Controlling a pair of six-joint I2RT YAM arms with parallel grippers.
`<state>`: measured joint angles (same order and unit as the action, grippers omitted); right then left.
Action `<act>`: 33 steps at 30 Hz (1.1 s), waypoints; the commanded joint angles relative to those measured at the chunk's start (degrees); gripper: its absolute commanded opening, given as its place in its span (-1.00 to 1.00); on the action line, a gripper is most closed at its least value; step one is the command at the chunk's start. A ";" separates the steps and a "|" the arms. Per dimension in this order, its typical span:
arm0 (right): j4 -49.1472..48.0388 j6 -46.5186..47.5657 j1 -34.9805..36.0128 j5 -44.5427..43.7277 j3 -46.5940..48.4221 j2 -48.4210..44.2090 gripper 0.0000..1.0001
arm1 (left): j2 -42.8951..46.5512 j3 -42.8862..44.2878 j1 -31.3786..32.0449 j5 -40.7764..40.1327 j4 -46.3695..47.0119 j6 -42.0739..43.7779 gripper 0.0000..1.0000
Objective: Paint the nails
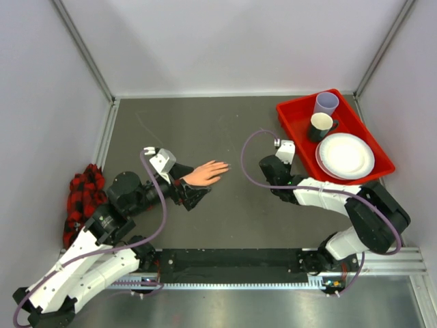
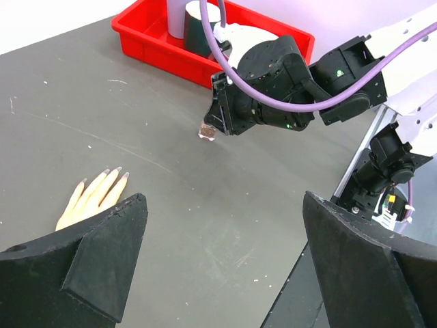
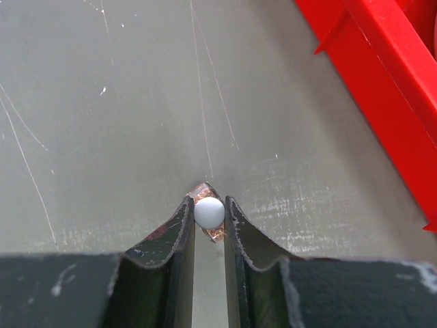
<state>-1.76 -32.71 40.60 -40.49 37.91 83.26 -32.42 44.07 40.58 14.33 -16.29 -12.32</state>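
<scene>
- Top view: the mannequin hand (image 1: 207,173) lies flat just beyond my left tool (image 1: 191,186). Its long axis runs from that tool toward my right tool (image 1: 276,145), and the nails (image 1: 225,167) are at the end facing the right tool, well apart from it.
- The plaid sleeve (image 1: 85,197) is bunched behind the left tool, at the wall (image 1: 41,102).
- The surface (image 1: 225,219) is dark grey and scuffed, boxed in by pale walls.
- A red tray (image 1: 292,116) sits just outside the right tool, holding a lilac cup (image 1: 326,102), a dark mug (image 1: 321,126) and stacked white plates (image 1: 346,156).
- Left wrist view: the left tool (image 2: 224,205) is spread wide, gripping nothing. The mannequin hand (image 2: 85,201) lies outside its left finger, nails (image 2: 117,169) pointing away from me.
- Across the surface (image 2: 102,109), the right tool (image 2: 208,126) pinches a small bottle (image 2: 207,131), with the tray (image 2: 153,41) behind.
- Right wrist view: the right tool (image 3: 209,205) is pressed onto the small bottle (image 3: 209,212), its white cap up; the tray (image 3: 382,82) is to the right.
</scene>
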 commanded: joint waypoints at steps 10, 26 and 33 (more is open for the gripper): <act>0.00 -1.31 -0.61 -0.38 2.34 0.23 -0.30 | 0.08 -0.92 -0.15 1.23 3.20 -0.08 0.98; 43.83 13.18 -0.52 7.80 47.80 -16.03 0.98 | -4.31 10.58 -0.15 -1.67 2.76 1.24 0.98; 54.15 21.45 -0.52 7.35 61.14 -19.18 0.97 | -13.27 27.61 -0.15 -8.17 -0.32 -0.25 0.98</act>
<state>42.70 -18.28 40.58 -33.36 98.00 66.41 -42.54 63.20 40.58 10.74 -17.19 -11.94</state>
